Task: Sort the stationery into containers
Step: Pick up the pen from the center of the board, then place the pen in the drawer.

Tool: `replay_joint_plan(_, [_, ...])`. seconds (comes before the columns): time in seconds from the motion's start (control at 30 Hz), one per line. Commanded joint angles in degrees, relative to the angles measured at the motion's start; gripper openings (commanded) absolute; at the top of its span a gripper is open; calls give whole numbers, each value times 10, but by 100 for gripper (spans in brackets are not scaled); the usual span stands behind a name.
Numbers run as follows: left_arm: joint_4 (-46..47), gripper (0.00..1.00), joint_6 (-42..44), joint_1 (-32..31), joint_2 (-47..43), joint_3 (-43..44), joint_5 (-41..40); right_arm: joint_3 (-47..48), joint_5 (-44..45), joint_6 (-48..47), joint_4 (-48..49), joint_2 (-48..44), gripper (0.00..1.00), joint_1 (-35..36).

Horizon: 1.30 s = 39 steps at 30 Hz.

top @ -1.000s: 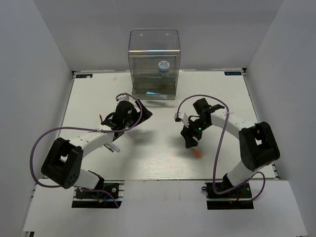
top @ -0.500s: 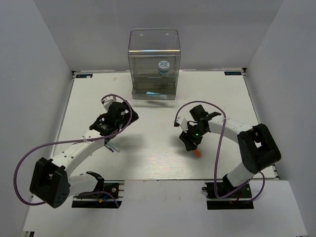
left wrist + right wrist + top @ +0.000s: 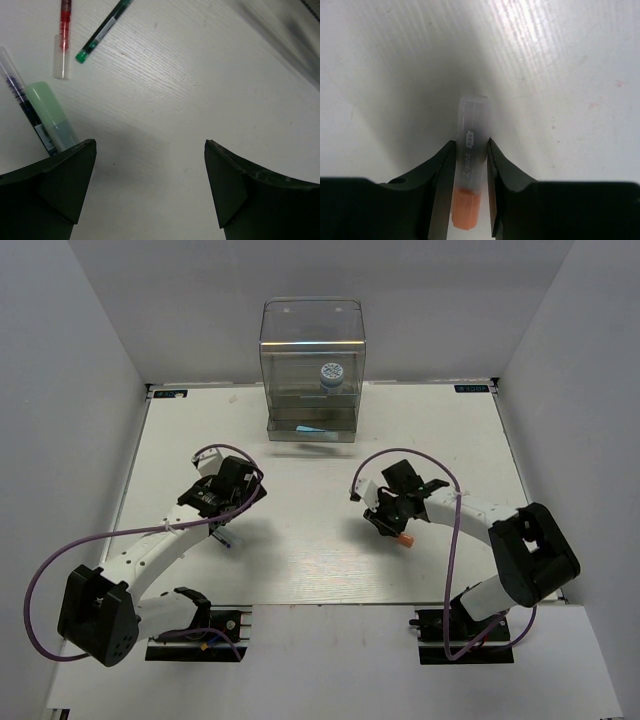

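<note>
The clear orange-capped tube (image 3: 472, 117) lies on the white table (image 3: 300, 560), and my right gripper (image 3: 470, 144) is shut on it, one finger pressed on each side; in the top view the right gripper (image 3: 388, 522) is low over the tube's orange cap (image 3: 404, 538). My left gripper (image 3: 150, 145) is open and empty above bare table; in the top view it (image 3: 222, 502) hangs left of centre. The transparent cabinet (image 3: 312, 330) stands at the back, with the blue-and-white roll (image 3: 332, 375) inside and a teal item (image 3: 310, 427) in a lower drawer.
In the left wrist view a red pen (image 3: 63, 30), a green pen (image 3: 102, 31), a pale green tube (image 3: 50, 112) and a clear dark-blue pen (image 3: 20, 97) lie to the left of my left gripper. White walls enclose the table on three sides.
My left arm has drawn back from the cabinet toward the near left. My right gripper has come down over the orange-capped tube and closed on it.
</note>
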Motion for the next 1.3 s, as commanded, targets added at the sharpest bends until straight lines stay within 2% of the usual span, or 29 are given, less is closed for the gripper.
replay_joint_plan(0.0, [-47,99,-26,2,-7,14,-19,31,24,-47,25,5,2,-2])
replay_joint_plan(0.23, [-52,99,-26,2,-26,2,-31,153,-45,-99,60,31,0,0])
replay_joint_plan(0.5, [-63,99,-38,2,-26,-24,-19,356,-99,-116,86,125,0,1])
replay_joint_plan(0.6, [-63,99,-43,2,-32,-29,-14,392,-111,-126,111,149,0,0])
replay_joint_plan(0.73, [-57,99,-43,2,-32,-36,-14,407,-131,-146,177,171,0,1])
replay_joint_plan(0.93, [-52,99,-43,2,-22,-30,-9,401,-142,-171,329,209,0,2])
replay_joint_plan(1.27, [-66,99,-38,2,-10,-14,-24,409,-133,-178,432,261,0,-1])
